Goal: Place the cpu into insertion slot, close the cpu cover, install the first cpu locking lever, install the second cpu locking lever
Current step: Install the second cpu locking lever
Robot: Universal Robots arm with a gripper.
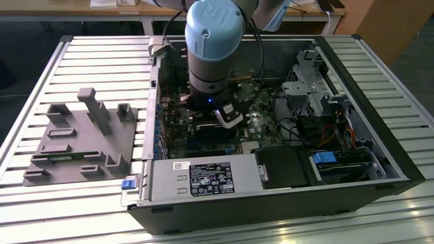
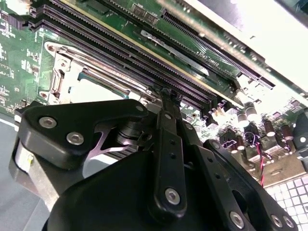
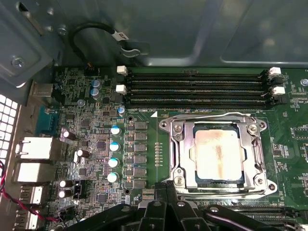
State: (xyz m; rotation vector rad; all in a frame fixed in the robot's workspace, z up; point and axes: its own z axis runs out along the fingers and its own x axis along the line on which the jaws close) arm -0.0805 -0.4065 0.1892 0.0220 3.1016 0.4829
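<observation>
**CPU seated, cover down, pincer at the socket edge**

cpu (image 3: 217,155) sits flat in the insertion slot (image 3: 192,180), framed by the cpu cover (image 3: 180,144), which lies flat over it. Pincer (image 3: 166,185) hovers just beside the socket edge, probably for the levers. Fingers look together, holding nothing.

A slatted metal table (image 1: 88,56) carries an open computer case (image 1: 271,203) and a grey fixture (image 1: 81,140).
</observation>
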